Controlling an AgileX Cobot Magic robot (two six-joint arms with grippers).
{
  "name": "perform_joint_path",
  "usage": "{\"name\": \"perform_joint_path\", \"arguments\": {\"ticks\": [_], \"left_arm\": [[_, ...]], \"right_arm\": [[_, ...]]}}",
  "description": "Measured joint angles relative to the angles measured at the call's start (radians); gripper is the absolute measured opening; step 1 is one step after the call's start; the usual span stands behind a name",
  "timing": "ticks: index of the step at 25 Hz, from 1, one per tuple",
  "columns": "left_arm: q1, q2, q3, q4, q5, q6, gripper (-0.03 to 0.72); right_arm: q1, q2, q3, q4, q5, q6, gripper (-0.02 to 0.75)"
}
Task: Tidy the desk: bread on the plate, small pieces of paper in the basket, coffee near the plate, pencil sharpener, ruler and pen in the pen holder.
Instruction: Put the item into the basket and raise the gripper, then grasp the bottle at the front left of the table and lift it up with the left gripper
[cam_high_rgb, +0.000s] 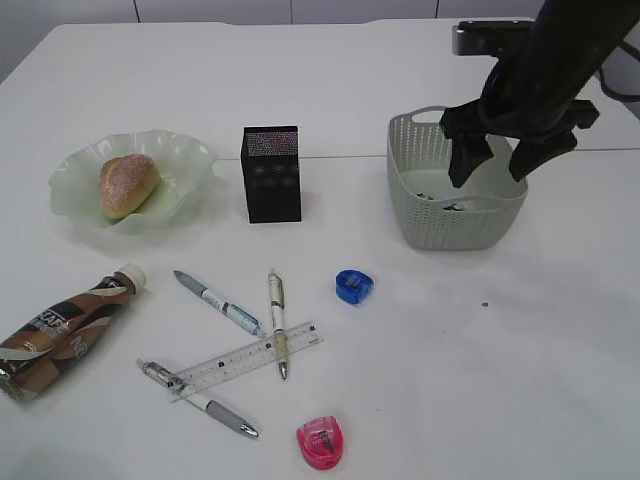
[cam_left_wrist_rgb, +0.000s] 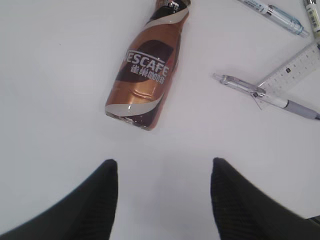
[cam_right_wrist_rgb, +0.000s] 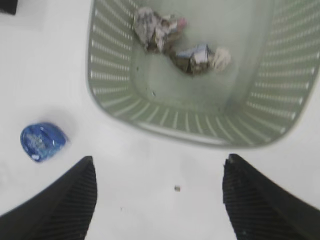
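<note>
Right gripper (cam_high_rgb: 500, 163) above the basket (cam_high_rgb: 420, 215), fingers spread wide, nothing between them. Below it, two crumpled paper pieces (cam_right_wrist_rgb: 156, 27) (cam_right_wrist_rgb: 200, 57) on the basket floor; blue pencil sharpener (cam_high_rgb: 354, 287) off to its left on the desk (cam_high_rgb: 520, 380). Left gripper (cam_left_wrist_rgb: 162, 192) well above the desk, fingers apart, empty. Just ahead of it, coffee (cam_left_wrist_rgb: 147, 70) lying on its side; further right, ruler (cam_left_wrist_rgb: 295, 70) across two pens (cam_left_wrist_rgb: 265, 95) (cam_high_rgb: 278, 322), third pen (cam_high_rgb: 218, 303) beside them. Bread (cam_high_rgb: 127, 185) on the plate (cam_high_rgb: 185, 155), pen holder (cam_high_rgb: 271, 173) upright between plate and basket, pink sharpener (cam_high_rgb: 321, 443) nearest the camera.
</note>
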Motion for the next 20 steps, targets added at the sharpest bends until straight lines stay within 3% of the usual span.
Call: {"name": "perform_joint_path", "arguments": {"ticks": [8,20], "left_arm": [[0.000,0.000,0.000,0.000,0.004,0.000,0.434],[0.000,0.000,0.000,0.000,0.004,0.000,0.434]], "right_arm": [[0.000,-0.076,0.009,0.000,0.165,0.021,0.576],[0.000,-0.337,0.402,-0.027,0.167,0.023,0.577]]}}
